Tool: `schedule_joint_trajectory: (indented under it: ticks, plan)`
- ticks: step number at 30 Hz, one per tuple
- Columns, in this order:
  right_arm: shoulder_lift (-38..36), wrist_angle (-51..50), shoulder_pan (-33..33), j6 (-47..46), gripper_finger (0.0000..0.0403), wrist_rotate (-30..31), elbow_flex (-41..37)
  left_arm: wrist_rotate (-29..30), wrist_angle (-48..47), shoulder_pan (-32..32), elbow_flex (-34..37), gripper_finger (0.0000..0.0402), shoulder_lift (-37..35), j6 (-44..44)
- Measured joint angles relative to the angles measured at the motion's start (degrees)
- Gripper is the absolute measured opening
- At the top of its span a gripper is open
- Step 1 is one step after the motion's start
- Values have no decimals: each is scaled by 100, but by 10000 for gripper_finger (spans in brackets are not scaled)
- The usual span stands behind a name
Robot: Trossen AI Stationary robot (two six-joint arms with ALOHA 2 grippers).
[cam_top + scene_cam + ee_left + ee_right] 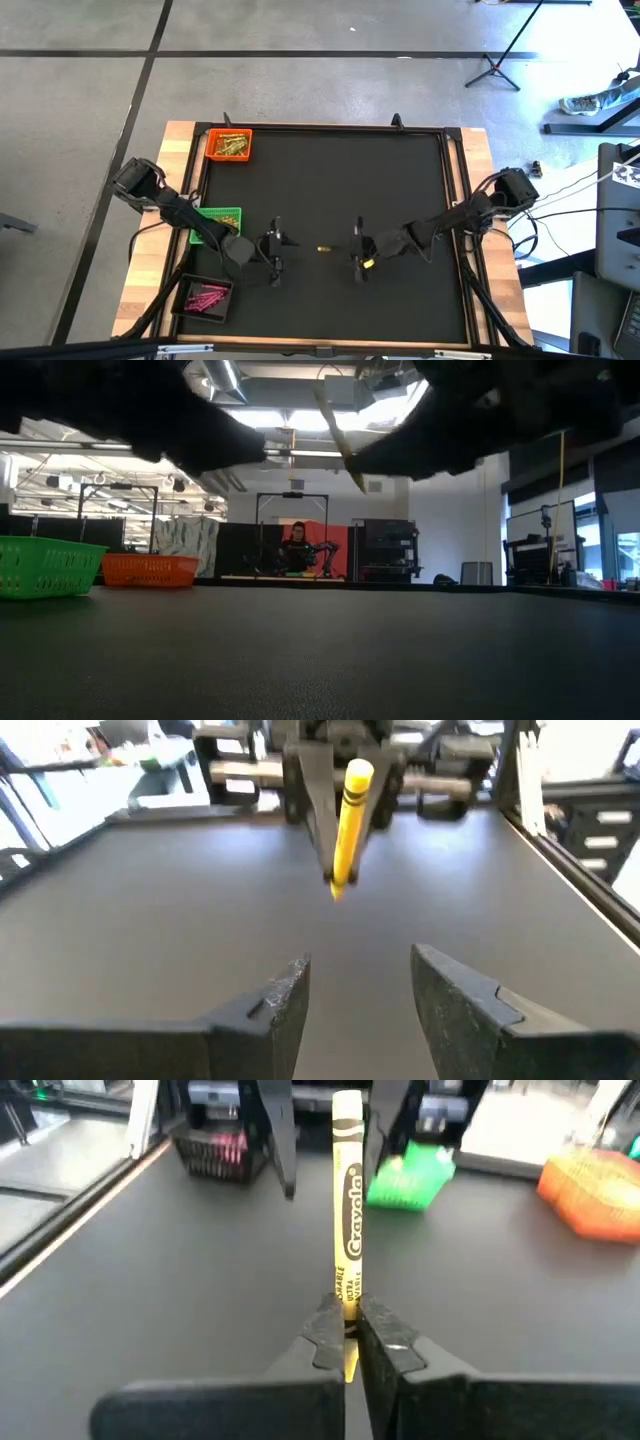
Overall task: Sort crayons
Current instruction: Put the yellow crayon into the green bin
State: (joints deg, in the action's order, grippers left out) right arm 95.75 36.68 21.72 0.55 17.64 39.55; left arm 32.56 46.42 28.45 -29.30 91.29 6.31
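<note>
A yellow crayon (347, 1200) stands lifted over the middle of the black mat, with my right gripper (345, 1318) shut on it. In the high view it shows only as a small golden fleck (323, 247) between the two grippers. My left gripper (360, 975) faces it from the table's left, open, its fingers short of the crayon (347, 825) and touching nothing. Along the left edge stand an orange tray (229, 144) of golden crayons, a green tray (222, 216) and a black tray (205, 297) of pink crayons. My right gripper pinches the yellow crayon near its lower end (346, 1302) between its two fingertips; a short stub shows behind them. The fingers come from the table's right, slanting a little down. The crayon rises tilted above them (340, 445), clear of the mat.
The left arm lies over part of the green tray. A raised rim (447, 200) frames the mat, with bare mat (330, 180) toward the far edge. A person (297, 545) sits in the room beyond the table.
</note>
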Motion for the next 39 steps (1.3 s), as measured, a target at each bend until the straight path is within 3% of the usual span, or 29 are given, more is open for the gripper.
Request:
schedule_joint_trajectory:
  ticks: [6,15,24,39]
  plan:
    - [192,1245,-237,649,5,-235,-121,-19,859,-153,2,157,0,-660]
    - [947,2774,-466,885,5,-537,-79,-410,1278,-508,0,157,2,-572]
    - [1318,2972,-580,1099,6,-614,292,-818,1596,-685,2,154,2,-668]
    - [1326,3034,-612,1146,8,-928,360,-963,1669,-665,2,7,2,-879]
